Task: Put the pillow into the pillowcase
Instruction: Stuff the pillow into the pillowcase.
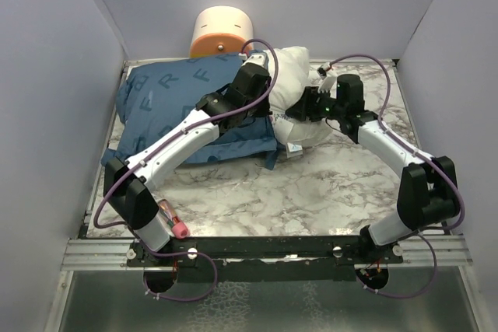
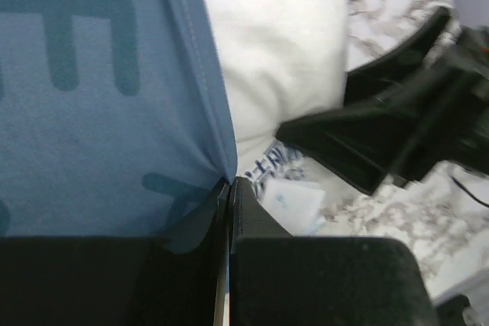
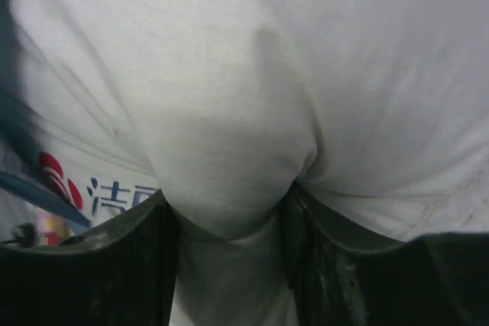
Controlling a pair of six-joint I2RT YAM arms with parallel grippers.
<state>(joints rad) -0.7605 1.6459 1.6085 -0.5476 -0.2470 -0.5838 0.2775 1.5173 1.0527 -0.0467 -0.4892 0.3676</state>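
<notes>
starting close in: the right claw [image 3: 229,192] is clamped on a fat fold of the pillow [image 3: 321,59], and the pillow's tagged end sits just on its near side. across to its left and a bit farther back, the left claw [image 2: 229,182] is pinched tight on the pillowcase [image 2: 92,112] hem, right against the pillow. the case runs off leftward past that claw, so i'd guess the stuffing goes right-to-left, with the right claw shoving. can't tell how much is inside.
</notes>
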